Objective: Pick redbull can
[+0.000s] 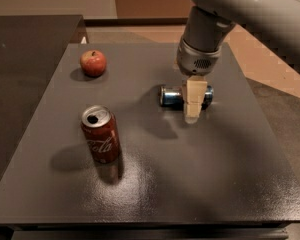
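The redbull can (171,96) lies on its side on the dark grey table (200,184), right of centre toward the back. It is blue and silver, with one end facing left. My gripper (193,104) hangs from the grey arm straight over the can's middle and covers part of its body, with its cream tip low at the can's near side. The can's right end shows just past the gripper.
A red cola can (101,134) stands upright at the left front, opened. A red apple (93,63) sits at the back left. A darker counter (25,49) adjoins the table on the left. The floor lies beyond the right edge.
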`<control>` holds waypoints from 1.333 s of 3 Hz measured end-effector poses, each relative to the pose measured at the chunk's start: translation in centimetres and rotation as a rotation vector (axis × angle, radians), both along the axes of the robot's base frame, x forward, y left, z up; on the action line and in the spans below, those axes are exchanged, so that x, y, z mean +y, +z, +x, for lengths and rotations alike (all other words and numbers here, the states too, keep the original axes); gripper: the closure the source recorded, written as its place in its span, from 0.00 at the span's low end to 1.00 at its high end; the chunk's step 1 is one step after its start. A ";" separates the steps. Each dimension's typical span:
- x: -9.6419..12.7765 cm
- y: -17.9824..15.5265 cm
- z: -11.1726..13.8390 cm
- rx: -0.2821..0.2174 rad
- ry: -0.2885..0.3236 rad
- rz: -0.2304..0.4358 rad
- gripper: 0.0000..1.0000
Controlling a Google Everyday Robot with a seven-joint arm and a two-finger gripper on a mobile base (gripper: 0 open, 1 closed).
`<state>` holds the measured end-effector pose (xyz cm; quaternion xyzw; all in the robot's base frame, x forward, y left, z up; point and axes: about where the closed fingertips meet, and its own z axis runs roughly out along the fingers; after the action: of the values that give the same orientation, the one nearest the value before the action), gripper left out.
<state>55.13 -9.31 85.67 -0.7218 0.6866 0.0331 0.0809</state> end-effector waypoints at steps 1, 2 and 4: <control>0.0 -0.7 0.1 0.015 0.003 -0.007 0.00; 0.0 -1.1 0.2 0.024 0.006 -0.010 0.16; -0.1 -1.2 0.4 0.032 0.005 -0.003 0.71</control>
<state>55.52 -9.43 84.45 -0.7228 0.6862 0.0438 0.0689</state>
